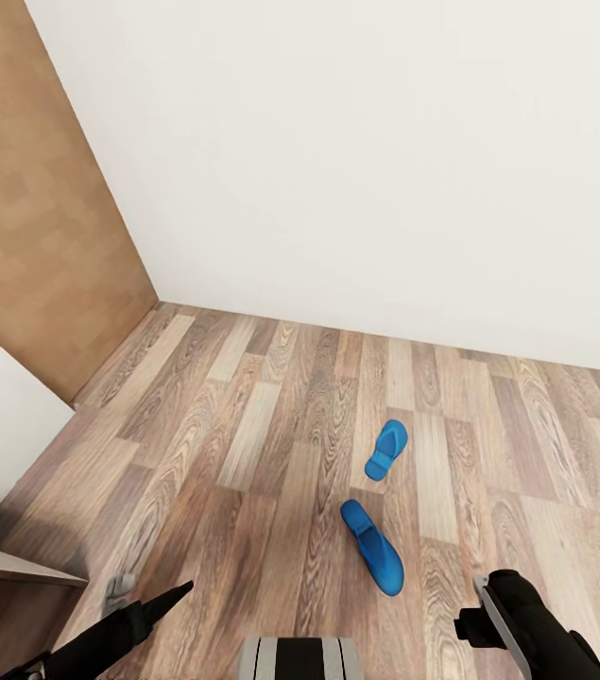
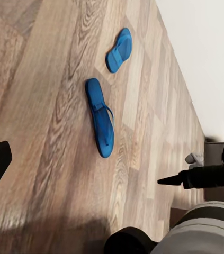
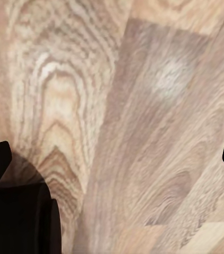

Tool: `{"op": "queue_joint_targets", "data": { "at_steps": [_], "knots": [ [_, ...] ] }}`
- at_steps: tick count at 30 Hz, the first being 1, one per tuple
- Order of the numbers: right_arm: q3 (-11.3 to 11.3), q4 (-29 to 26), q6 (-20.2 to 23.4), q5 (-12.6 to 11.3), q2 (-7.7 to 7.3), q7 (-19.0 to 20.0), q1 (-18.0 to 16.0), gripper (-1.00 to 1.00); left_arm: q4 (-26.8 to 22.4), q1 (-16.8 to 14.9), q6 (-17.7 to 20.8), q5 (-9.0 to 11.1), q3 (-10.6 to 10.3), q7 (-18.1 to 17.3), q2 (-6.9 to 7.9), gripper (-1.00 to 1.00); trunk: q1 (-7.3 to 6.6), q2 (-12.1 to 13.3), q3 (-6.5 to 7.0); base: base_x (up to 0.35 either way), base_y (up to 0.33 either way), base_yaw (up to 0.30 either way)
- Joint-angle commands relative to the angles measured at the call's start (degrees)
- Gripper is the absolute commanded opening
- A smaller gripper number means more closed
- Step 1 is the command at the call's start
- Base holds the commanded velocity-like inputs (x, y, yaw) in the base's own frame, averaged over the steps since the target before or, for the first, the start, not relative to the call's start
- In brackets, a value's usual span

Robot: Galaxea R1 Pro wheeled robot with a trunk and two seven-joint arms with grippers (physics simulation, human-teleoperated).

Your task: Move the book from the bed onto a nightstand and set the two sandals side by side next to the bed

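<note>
Sandals, two flat blue flip-flops [image 1: 372, 546] [image 1: 386, 450] apart on grained wood-plank floor [image 1: 243, 425], right gripper [image 3: 112, 153] spread wide, empty, left gripper [image 1: 162, 600] state unclear.

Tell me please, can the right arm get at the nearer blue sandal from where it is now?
Probably yes. The nearer sandal lies flat on bare floor, off to the left of the right gripper, with nothing between them. The other sandal lies apart, farther off.
</note>
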Motion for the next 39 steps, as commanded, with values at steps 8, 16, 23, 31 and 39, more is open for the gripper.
{"op": "queue_joint_targets", "data": {
  "at_steps": [8, 16, 23, 31, 39],
  "knots": [
    [-0.03, 0.01, 0.22, 0.04, 0.01, -0.08, -0.01, 1.0, -0.17, -2.58, 0.78, 3.41, 0.14, -0.2, 0.12, 1.0, -0.01, -0.01, -0.04, 0.0, 0.0, 0.0],
    [-0.05, 0.02, 0.22, 0.04, -0.01, -0.09, -0.01, 1.0, 0.05, -2.93, 0.67, 7.19, 0.27, 0.1, 0.36, 1.0, 0.02, -0.03, -0.26, 0.0, 0.0, 0.0],
    [-0.03, 0.02, 0.2, 0.04, 0.08, -0.09, -0.01, 1.0, 4.19, -2.96, -0.06, 6.84, 0.1, 0.31, 0.31, 1.0, 0.2, -0.12, -1.81, 0.0, 0.0, 0.0],
    [-0.03, 0.02, 0.22, 0.07, 0.17, -0.09, -0.01, 1.0, 5.0, -2.96, -0.19, 6.67, 0.15, 0.27, 0.33, 1.0, 0.4, -0.23, -3.58, 0.0, 0.0, 0.0],
    [-0.09, 0.02, 0.23, 0.04, 0.18, -0.09, -0.01, 1.0, 5.09, -2.95, -0.26, 6.59, 0.15, 0.26, 0.33, 1.0, 0.61, -0.34, -5.36, 0.0, 0.0, 0.0]
  ]
}}
